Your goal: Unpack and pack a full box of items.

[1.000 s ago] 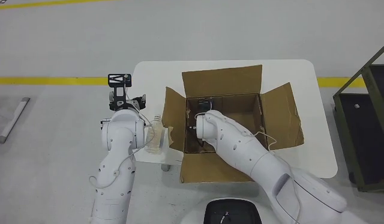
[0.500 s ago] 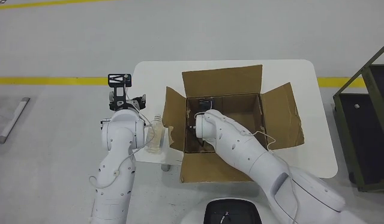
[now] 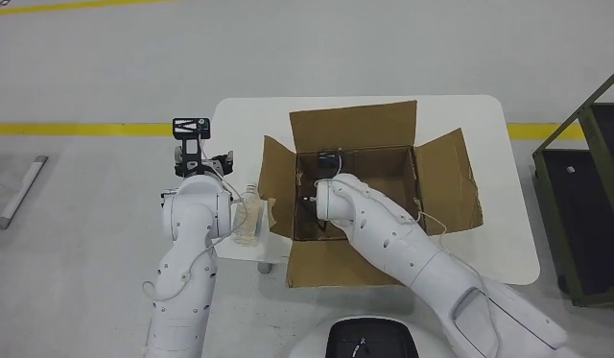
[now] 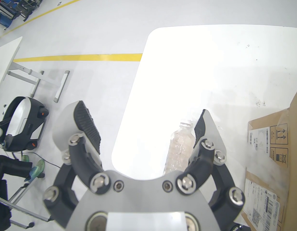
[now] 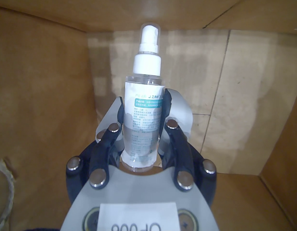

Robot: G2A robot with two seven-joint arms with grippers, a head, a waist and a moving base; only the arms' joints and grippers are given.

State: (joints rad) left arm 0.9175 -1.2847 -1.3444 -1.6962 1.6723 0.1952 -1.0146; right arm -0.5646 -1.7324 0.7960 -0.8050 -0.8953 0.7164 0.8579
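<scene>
Hard to tell packing from unpacking. One clear bottle (image 4: 178, 145) lies on the worktop (image 4: 199, 61), just under the left jaws, which hang wide open and empty. Inside the box (image 3: 355, 128), the right jaws grip a spray bottle (image 5: 147, 73), its nozzle poking beyond their tips.

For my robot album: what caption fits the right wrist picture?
Right gripper clamps a spray bottle inside the box.

Bright light washes the table (image 4: 199, 61) out to white glare; inside the box (image 5: 42, 73) it is dimmer.
</scene>
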